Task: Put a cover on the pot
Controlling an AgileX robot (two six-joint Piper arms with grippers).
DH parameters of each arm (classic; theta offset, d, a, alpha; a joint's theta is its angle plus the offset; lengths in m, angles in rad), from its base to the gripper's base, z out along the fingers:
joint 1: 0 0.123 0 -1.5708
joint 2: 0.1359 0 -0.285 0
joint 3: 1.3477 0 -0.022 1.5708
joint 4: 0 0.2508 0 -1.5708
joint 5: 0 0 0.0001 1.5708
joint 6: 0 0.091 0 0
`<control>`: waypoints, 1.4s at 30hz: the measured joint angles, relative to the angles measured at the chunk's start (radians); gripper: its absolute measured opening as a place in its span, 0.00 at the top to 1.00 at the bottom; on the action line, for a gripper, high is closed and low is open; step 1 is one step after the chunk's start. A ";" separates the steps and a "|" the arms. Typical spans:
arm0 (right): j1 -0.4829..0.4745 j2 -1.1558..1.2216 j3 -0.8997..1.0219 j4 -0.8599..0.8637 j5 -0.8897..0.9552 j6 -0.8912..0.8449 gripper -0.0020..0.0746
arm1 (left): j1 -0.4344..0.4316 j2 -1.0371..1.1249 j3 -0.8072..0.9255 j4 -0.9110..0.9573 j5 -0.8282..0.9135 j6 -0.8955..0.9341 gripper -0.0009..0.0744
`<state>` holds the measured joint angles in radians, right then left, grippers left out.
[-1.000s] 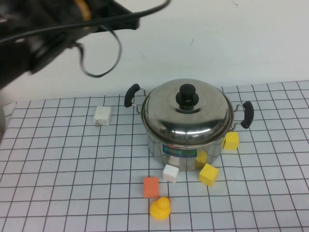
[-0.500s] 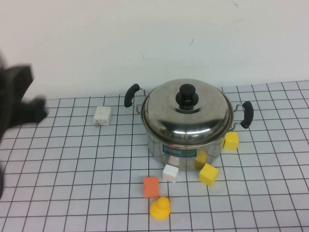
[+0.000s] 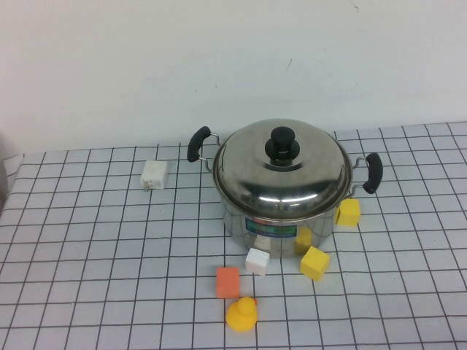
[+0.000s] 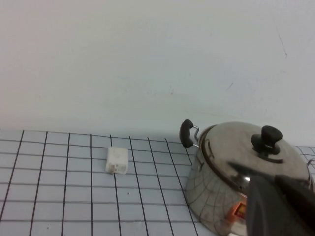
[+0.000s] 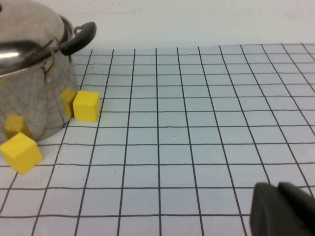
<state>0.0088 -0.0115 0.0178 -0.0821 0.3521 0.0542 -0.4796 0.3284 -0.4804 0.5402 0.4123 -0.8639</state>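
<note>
The pot [image 3: 281, 219] sits on the table [image 3: 87, 248] w/ grid cloth, right of centre in the high view, near the back wall. Lid [image 3: 281, 169] rests on it, black knob [image 3: 282, 143] up, seated all round as far as visible. Two black handles stick out, one each side.

Left claw [image 4: 280, 206]: only a dark blurred bit shows at the edge of the left wrist view, in front of the pot; can't tell if apart or together, nothing seen in it. Not visible in the high view.

Right claw [image 5: 283, 209]: same, a dark bit at the corner of the right wrist view, above bare cloth, well apart from the pot; apart or together can't be told, touching nothing visible.

Around the pot: yellow block [image 3: 348, 211] just beside its right wall, another yellow block [image 3: 314, 262] and white block [image 3: 257, 260] in front, orange block [image 3: 228, 281] and yellow duck [image 3: 241, 315] nearer the robot. White adapter [image 3: 154, 175] lies to the left, well apart.
</note>
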 joint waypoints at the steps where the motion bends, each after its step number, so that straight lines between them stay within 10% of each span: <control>1: 0.000 0.000 0.000 0.000 0.000 0.000 0.96 | 0.000 -0.014 0.016 -0.002 0.000 -0.001 0.99; 16: 0.000 0.000 0.000 0.000 0.000 0.000 0.96 | 0.041 -0.099 0.160 -0.087 -0.018 -0.133 0.99; 28: 0.000 0.000 0.000 0.000 0.000 0.000 0.96 | 0.447 -0.325 0.269 -0.513 0.107 0.531 0.99; 42: 0.000 0.000 0.000 0.000 0.000 0.000 0.96 | 0.476 -0.342 0.488 -0.540 -0.062 0.567 0.99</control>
<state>0.0088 -0.0115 0.0178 -0.0821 0.3521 0.0542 -0.0033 -0.0135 0.0075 0.0000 0.3507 -0.2968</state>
